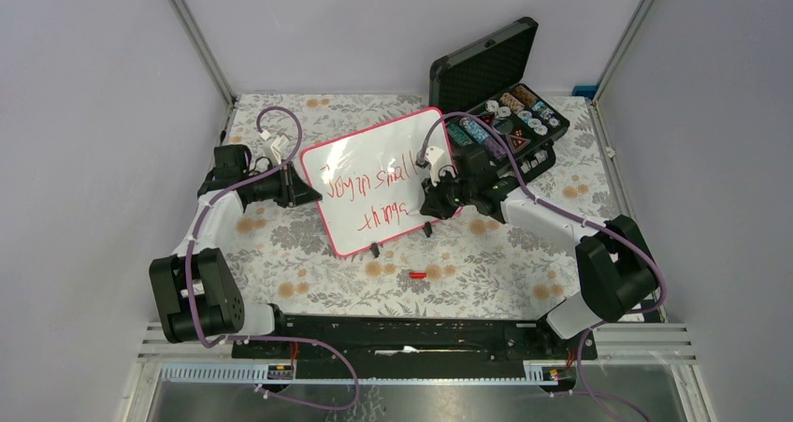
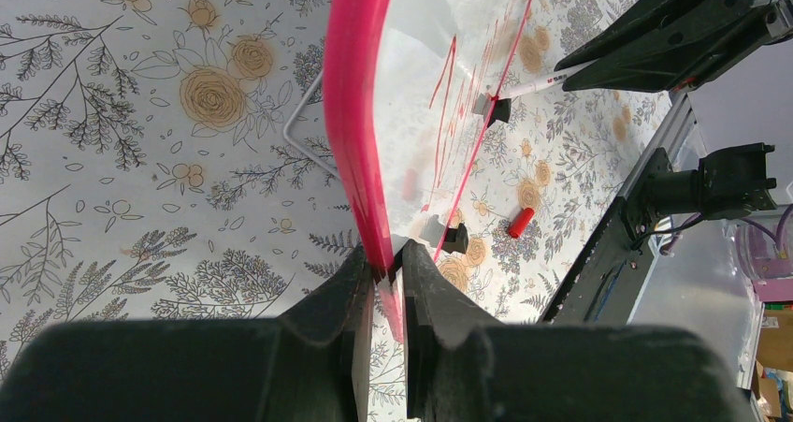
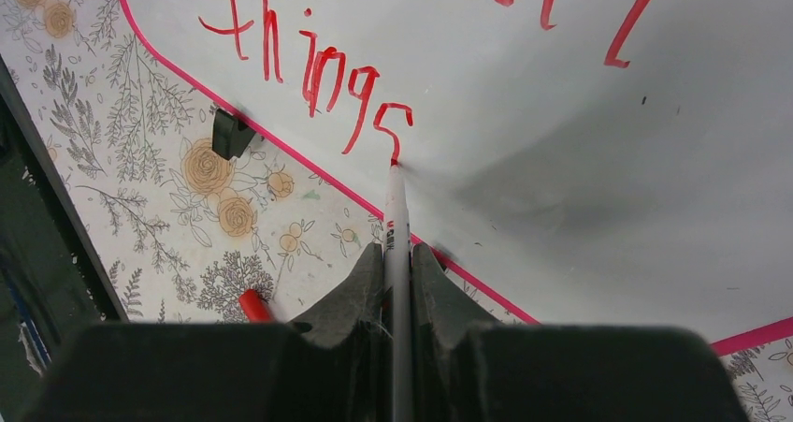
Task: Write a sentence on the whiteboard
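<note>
While the left gripper (image 2: 383, 269) pinches the shiny white pink-rimmed whiteboard (image 1: 393, 141) at nine o'clock, the right gripper (image 3: 397, 258) squeezes a white marker (image 3: 396, 211), ending the red sentence (image 3: 316, 78); next, maybe a dot.

My jaws are black. The whiteboard (image 1: 369, 146) is glossy white, rimmed pink-red, its sentence (image 1: 374, 179) red. The table (image 1: 281, 254) shows grey line-drawn sprigs and tan blossoms on white. At the board's six o'clock, a red marker cap (image 1: 417, 275).
</note>
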`<control>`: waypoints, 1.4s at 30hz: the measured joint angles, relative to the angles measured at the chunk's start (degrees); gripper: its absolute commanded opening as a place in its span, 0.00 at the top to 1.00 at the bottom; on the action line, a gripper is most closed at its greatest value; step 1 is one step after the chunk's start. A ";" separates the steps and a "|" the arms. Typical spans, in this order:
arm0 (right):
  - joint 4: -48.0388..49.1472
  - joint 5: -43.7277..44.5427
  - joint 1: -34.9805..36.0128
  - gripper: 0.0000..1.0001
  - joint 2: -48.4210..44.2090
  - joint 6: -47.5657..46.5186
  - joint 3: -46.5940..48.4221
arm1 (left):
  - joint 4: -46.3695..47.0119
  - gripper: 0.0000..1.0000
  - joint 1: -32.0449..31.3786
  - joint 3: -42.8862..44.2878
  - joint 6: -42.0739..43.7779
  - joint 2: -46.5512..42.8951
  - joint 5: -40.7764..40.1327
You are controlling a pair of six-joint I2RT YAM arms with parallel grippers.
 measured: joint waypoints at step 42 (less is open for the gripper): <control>-9.84 -4.33 1.42 1.00 -7.61 -0.33 4.83 | -2.99 0.82 -0.09 1.84 3.08 -0.02 -3.08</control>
